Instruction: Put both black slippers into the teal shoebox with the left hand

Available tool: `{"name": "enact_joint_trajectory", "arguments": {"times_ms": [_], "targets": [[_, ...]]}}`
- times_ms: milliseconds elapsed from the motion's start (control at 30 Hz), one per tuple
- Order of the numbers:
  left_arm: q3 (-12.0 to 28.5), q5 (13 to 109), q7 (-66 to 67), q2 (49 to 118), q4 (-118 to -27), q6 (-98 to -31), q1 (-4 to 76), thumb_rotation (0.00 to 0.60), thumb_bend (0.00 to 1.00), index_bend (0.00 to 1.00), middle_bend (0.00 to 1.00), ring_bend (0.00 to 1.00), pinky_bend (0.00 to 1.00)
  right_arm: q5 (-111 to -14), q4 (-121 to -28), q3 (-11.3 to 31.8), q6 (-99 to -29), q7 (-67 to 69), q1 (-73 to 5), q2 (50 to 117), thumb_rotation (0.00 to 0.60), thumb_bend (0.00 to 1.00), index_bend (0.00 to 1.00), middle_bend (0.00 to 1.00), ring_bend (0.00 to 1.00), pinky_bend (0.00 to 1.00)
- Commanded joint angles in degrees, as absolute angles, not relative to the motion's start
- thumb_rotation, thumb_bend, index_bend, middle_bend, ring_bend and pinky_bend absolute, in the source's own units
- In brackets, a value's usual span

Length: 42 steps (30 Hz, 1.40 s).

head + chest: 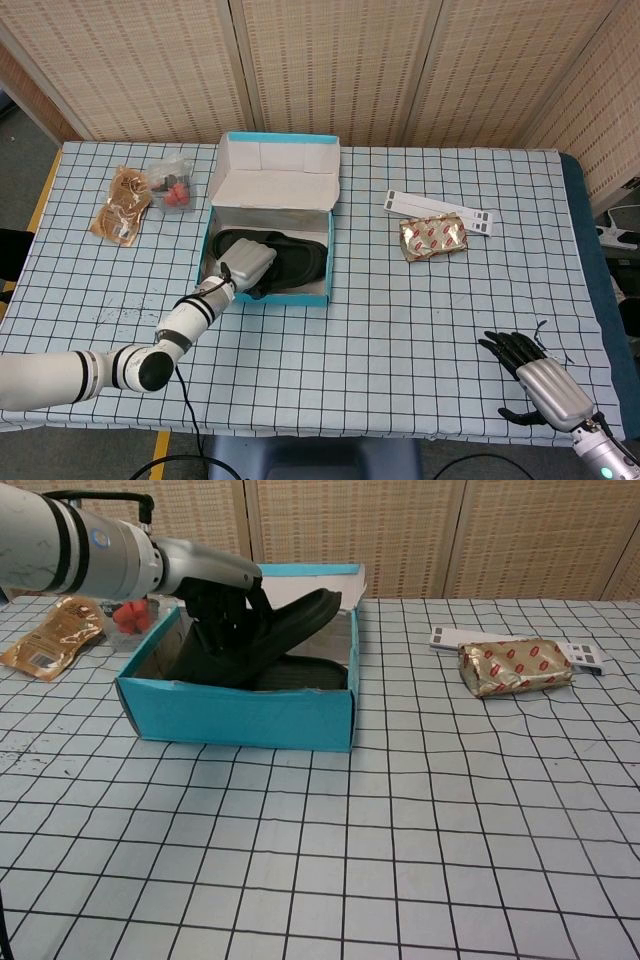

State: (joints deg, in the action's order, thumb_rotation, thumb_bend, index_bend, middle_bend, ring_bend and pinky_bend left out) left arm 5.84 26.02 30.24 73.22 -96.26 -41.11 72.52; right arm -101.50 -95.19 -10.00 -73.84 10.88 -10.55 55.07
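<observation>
Left hand point(222, 605): closed around upper black slipper point(290, 625), held tilted inside teal shoebox point(240, 712).
Second slipper point(300, 672): laid flat beneath.
Right hand point(535, 380): fingers spread, held above table point(400, 310).

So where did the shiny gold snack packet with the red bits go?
The gold packet lies on the checked tablecloth to the right of the teal shoebox in the head view, just in front of a white strip.

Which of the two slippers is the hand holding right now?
The upper slipper, tilted with its toe raised above the box rim, is in the left hand. The other slipper lies flat on the shoebox floor.
</observation>
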Motion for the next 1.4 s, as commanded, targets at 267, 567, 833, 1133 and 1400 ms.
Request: {"name": "enact_joint_trajectory", "arguments": {"times_ms": [267,567,833,1133,1400], "targets": [[0.91,15.54,38.4,80.66,-93.46,-47.34,77.83,0.6,0.99,0.57,0.82,0.67,0.62,-102.15,-95.14,-10.31,-74.62,11.6,-10.44,54.77,0.6,0.07,0.0,0.0,0.0,0.0],[1.94,23.13,34.63,81.14,-93.19,-47.06,74.93,0.6,0.86,0.17,0.55,0.54,0.54,-102.16,-94.87,-10.33,-75.03,12.3,-10.39,54.56,0.6,0.07,0.0,0.0,0.0,0.0],[3.03,29.08,30.11,77.65,-96.28,-44.54,72.58,0.6,0.79,0.06,0.39,0.41,0.51,-102.41,-94.94,-10.47,-75.17,12.29,-10.36,54.53,0.6,0.07,0.0,0.0,0.0,0.0],[6.48,44.49,19.82,76.49,-99.03,-51.33,65.0,0.6,0.77,0.12,0.48,0.5,0.55,-102.59,-94.97,-10.53,-75.97,12.46,-10.04,54.37,0.6,0.07,0.0,0.0,0.0,0.0],[7.22,55.98,6.64,75.35,-98.92,-45.48,60.62,0.6,0.76,0.1,0.37,0.3,0.3,-102.88,-95.1,-10.7,-75.7,11.98,-10.1,54.51,0.6,0.07,0.0,0.0,0.0,0.0]]}}
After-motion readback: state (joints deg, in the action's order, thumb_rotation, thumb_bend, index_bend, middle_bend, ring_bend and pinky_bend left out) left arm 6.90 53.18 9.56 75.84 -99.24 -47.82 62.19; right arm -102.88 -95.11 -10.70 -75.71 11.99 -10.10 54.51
